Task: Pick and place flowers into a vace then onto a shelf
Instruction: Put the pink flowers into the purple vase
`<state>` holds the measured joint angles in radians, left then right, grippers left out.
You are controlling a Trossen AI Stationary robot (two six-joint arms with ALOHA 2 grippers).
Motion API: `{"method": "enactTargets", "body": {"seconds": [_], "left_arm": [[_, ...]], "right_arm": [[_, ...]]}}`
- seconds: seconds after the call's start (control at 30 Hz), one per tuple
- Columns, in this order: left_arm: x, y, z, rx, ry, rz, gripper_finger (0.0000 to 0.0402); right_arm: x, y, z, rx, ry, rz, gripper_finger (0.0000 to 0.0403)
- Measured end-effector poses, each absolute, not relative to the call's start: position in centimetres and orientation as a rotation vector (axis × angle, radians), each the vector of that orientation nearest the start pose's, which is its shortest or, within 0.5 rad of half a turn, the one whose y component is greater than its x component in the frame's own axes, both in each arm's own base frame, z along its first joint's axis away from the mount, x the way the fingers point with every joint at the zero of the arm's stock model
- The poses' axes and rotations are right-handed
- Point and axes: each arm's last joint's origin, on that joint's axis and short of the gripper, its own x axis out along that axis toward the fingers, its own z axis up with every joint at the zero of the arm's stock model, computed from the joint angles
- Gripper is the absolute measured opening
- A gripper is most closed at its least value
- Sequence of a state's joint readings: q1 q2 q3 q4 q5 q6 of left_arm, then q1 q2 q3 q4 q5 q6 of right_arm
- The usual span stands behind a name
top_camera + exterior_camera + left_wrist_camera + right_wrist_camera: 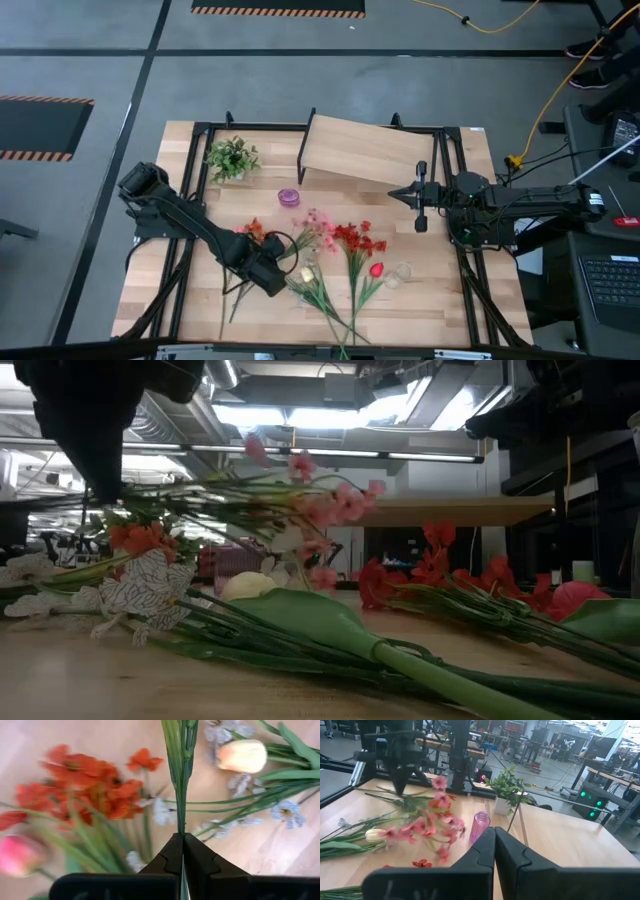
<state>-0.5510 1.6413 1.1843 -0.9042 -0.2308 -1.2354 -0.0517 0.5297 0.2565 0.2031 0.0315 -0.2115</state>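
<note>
Left arm (185, 222): matte black, jointed segments, bulky rounded base joint, black cable looping beside wrist. Left end effector (183, 851): two black wedge-shaped fingers, flat inner faces, on wide black crossbar. Right arm (520, 200): black, slim, cables trailing alongside. Right end effector (494, 845): same black tapered finger pair, matte finish.

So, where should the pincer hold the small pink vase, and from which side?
Probably around its middle, coming level from the right of the table, where bare wood leads to it. The pink vase stands upright and narrow, so it can be clasped across; the leafy plant and the shelf stand close beyond it.
</note>
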Motion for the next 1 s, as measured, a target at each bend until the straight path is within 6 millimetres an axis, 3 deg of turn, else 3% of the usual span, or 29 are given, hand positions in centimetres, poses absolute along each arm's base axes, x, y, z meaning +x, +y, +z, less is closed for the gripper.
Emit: {"method": "enactTargets", "body": {"seconds": [0.5, 1.0], "left_arm": [[24.3, -13.2, 25.1, -0.336, 1.023, 0.594, 0.0002], [27.1, -10.3, 26.9, -0.081, 0.922, 0.358, 0.0002]], "right_arm": [[14.0, -0.8, 22.1, -0.211, 0.086, -0.075, 0.0012], [14.0, -0.8, 22.1, -0.186, 0.085, -0.075, 0.0012]]}}
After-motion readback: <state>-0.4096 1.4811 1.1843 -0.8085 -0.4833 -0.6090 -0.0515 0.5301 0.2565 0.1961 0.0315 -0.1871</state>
